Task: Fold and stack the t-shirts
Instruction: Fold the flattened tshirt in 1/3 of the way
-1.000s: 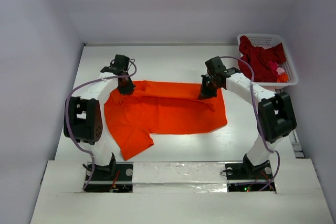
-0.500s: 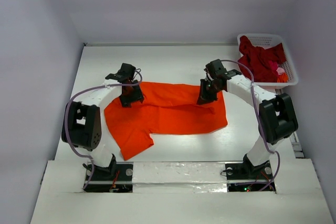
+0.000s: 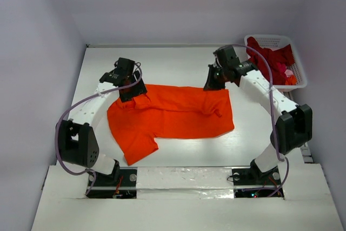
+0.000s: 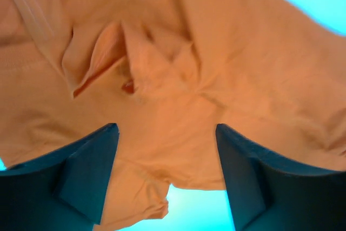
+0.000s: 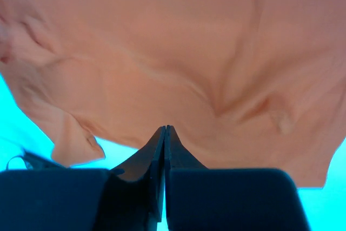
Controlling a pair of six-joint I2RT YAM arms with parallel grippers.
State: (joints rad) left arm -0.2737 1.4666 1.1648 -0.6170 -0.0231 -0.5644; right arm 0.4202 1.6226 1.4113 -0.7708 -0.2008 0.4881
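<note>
A bright orange-red t-shirt [image 3: 173, 117] lies spread across the middle of the table, one sleeve pointing to the near left. My left gripper [image 3: 131, 94] hovers over its far left corner, open, with only rumpled cloth [image 4: 216, 52] below the gap [image 4: 165, 133]. Over the shirt's far right corner sits my right gripper [image 3: 211, 84]. Its jaws [image 5: 165, 129] are pressed almost together, and no cloth shows between them; the shirt [image 5: 162, 52] lies creased beneath. More t-shirts [image 3: 267, 60], dark crimson with a bit of pink, are heaped in the basket.
A white lattice basket [image 3: 270, 38] stands at the far right corner against the wall. White walls close in the table on the left, back and right. Both arm bases are at the near edge.
The left gripper has opened and let go of the shirt's far left corner. The right gripper has risen. The shirt is still rumpled.
</note>
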